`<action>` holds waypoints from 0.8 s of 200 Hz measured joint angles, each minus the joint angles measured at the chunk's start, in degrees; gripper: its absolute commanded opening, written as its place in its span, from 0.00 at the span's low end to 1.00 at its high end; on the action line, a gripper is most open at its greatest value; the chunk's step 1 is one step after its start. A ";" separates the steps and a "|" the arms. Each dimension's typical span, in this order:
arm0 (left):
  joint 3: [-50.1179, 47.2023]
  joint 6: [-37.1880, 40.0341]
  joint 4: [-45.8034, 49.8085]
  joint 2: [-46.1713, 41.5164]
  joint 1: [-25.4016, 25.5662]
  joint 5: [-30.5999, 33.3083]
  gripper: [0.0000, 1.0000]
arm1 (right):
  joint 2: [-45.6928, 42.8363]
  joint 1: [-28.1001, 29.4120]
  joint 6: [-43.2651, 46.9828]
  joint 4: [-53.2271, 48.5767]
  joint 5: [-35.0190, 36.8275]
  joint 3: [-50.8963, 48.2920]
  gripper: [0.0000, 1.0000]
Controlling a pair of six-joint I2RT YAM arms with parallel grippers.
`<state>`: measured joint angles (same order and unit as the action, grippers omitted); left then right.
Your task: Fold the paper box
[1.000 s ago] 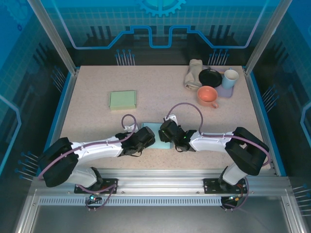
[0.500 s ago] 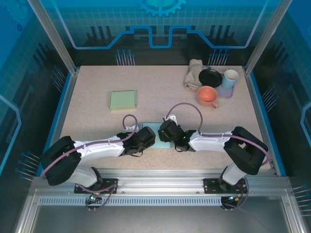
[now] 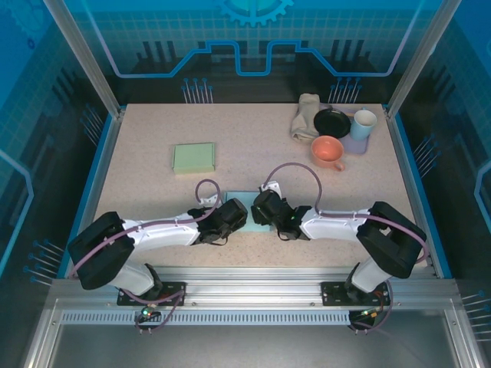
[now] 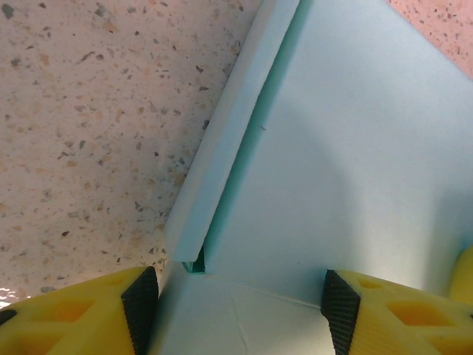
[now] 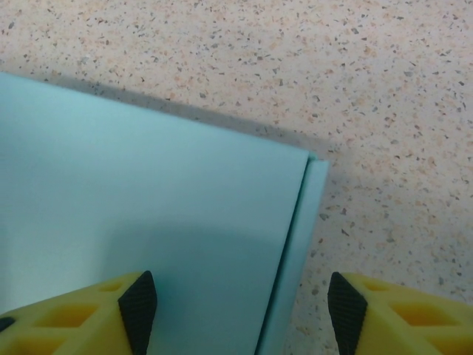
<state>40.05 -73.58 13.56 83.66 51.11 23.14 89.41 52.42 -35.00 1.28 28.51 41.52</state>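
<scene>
The pale teal paper box (image 3: 251, 221) lies flat near the table's front edge, mostly covered by both grippers. My left gripper (image 3: 235, 217) is over its left end. In the left wrist view the box (image 4: 332, 148) has a raised side flap (image 4: 222, 155) along its left edge. A creased panel lies between the wide-apart jaws of the left gripper (image 4: 238, 307), and the left pad (image 4: 140, 303) sits right at the panel's edge. My right gripper (image 3: 265, 211) is over the right end. There the box (image 5: 148, 185) ends between the open jaws of the right gripper (image 5: 242, 310), whose right pad (image 5: 346, 307) is over bare table.
A folded green box (image 3: 193, 157) lies at the mid left. At the back right stand a beige cloth (image 3: 305, 116), a black dish (image 3: 331, 121), a pale blue cup (image 3: 363, 123) and an orange mug (image 3: 327, 151). Metal frame posts flank the table.
The left gripper's jaws have narrowed a little and the gripper has slid slightly right, further over the box. The right arm has barely moved.
</scene>
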 measured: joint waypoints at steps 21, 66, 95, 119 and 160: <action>0.00 0.00 -1.07 0.52 -0.39 0.24 0.64 | -1.66 1.57 -0.17 -1.68 -0.02 -0.81 0.66; 0.00 -0.02 -2.08 1.03 -0.94 1.46 0.64 | -5.60 4.94 -1.07 -5.40 0.68 -2.45 0.62; 0.00 -0.02 -2.32 1.16 -1.09 1.53 0.64 | -8.00 5.29 -1.92 -5.53 1.49 -4.00 0.57; 0.00 -0.04 -2.34 1.22 -1.09 1.53 0.64 | -8.48 5.29 -2.54 -4.66 1.29 -4.83 0.53; 0.00 -0.02 -3.23 1.73 -1.14 1.95 0.64 | -8.48 3.28 -4.55 -1.73 -0.81 -6.82 0.50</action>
<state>40.05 -73.60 10.33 85.38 49.98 25.08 80.93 55.70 -39.55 -0.45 27.70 34.70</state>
